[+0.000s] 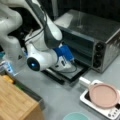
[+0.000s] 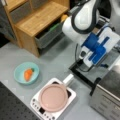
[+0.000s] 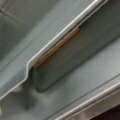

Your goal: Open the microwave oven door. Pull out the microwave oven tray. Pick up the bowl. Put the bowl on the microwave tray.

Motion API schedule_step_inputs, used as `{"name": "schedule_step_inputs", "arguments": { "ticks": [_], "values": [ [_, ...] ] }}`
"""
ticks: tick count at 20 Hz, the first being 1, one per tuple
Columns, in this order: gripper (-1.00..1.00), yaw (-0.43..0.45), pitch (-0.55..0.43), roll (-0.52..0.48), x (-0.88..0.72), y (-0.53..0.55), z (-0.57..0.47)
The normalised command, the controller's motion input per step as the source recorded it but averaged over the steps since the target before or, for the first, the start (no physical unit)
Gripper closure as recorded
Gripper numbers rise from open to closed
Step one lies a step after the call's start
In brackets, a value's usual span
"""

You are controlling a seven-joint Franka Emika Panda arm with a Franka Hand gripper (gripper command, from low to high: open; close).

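Note:
The microwave oven door lies folded down flat in front of the silver oven; in a front view its dark frame shows beside the oven's corner. My gripper, on a blue and white hand, hangs low over the open door at the oven's mouth, also seen in a front view. The wrist view is filled by a pale grey metal surface with a raised lip, seemingly the microwave oven tray, very close. The light teal bowl sits on the table away from the gripper, with an orange carrot in it; only its rim shows at a front view's bottom.
A pink round disc rests on a white appliance between the bowl and the oven. A wooden cabinet with grey drawers stands at the table's side, seen too as a wooden top. The arm's white base stands beside the oven.

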Motion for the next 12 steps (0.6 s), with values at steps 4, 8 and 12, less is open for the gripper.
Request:
{"name": "schedule_step_inputs", "arguments": {
  "ticks": [4,8,12],
  "values": [
    [-1.0,-0.096,-0.093,0.177,-0.03,0.02,-0.09],
    [-1.0,-0.187,-0.045,0.223,-0.02,-0.03,-0.09],
    [-1.0,-0.247,0.022,0.247,-0.04,-0.27,-0.09]
  ]
}}
